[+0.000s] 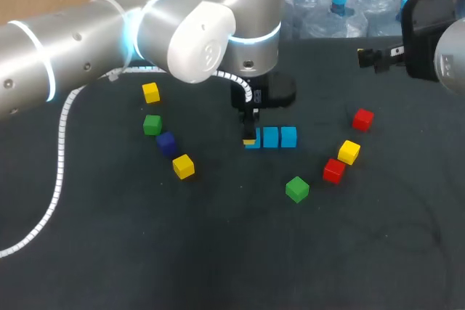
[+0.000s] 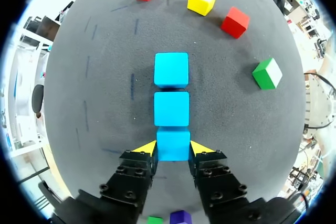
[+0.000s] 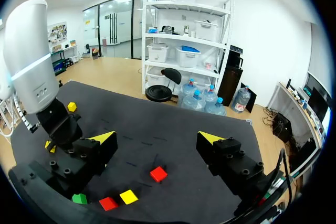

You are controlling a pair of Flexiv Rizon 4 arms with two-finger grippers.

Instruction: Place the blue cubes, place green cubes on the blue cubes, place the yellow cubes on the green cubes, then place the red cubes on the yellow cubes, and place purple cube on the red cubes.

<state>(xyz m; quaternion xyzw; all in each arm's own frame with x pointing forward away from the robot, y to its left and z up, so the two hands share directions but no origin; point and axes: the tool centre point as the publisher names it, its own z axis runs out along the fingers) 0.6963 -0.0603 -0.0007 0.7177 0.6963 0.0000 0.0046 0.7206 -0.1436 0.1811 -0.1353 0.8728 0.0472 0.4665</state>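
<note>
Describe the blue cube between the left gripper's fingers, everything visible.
The blue cube is a plain, matte, bright light-blue block with crisp edges, sitting flat on the dark table. It ends a straight row of three like cubes, its far face touching or nearly touching the middle cube. The left gripper straddles it, with its yellow fingertips against two opposite sides.

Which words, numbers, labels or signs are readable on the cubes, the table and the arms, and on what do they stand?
No readable text anywhere.
Cubes: plain faces, no print.
Table: no print.
Left arm's joint cap: a faint round mark, too blurred to read.
</note>
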